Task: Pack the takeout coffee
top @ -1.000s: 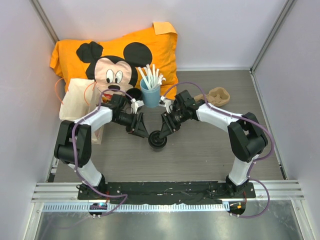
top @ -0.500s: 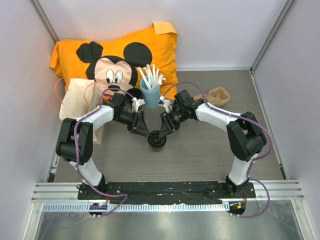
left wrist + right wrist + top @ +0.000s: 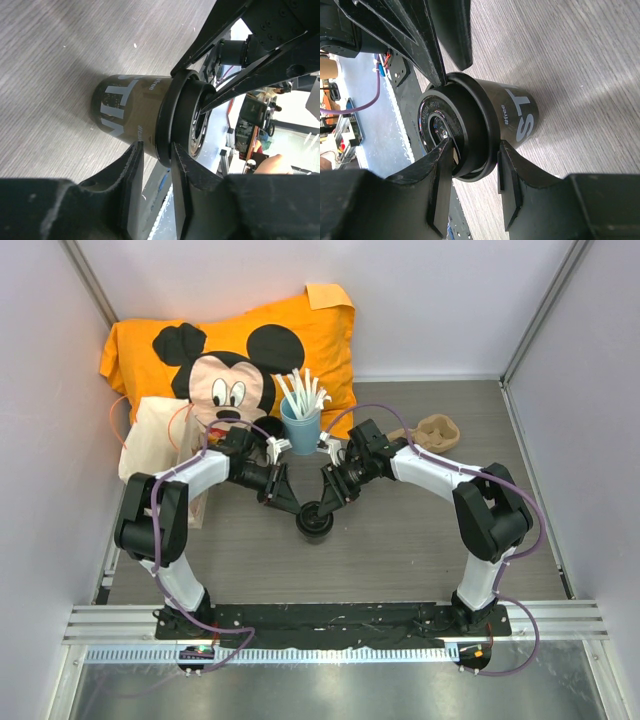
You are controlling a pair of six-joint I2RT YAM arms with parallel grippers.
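Observation:
The takeout coffee (image 3: 315, 524) stands upright on the grey table, a dark cup with white lettering (image 3: 120, 105) (image 3: 517, 117) and a black ridged lid (image 3: 470, 127). Both grippers meet at its lid from opposite sides. My left gripper (image 3: 297, 508) (image 3: 157, 146) straddles the lid's rim (image 3: 167, 112), one finger against the cup wall just under it, the other on the lid's edge. My right gripper (image 3: 326, 502) (image 3: 475, 147) is shut on the lid, with one finger on the lid's top and the other under the rim.
A blue cup of white sticks (image 3: 300, 425) stands just behind the grippers. An orange Mickey Mouse bag (image 3: 300, 335) lies at the back, a cream paper bag (image 3: 150, 445) at the left, and a cardboard cup carrier (image 3: 436, 432) at the right. Walls close in both sides.
My left gripper's fingers have narrowed onto the lid's rim and the left arm has shifted slightly. The right arm and the cup have stayed put.

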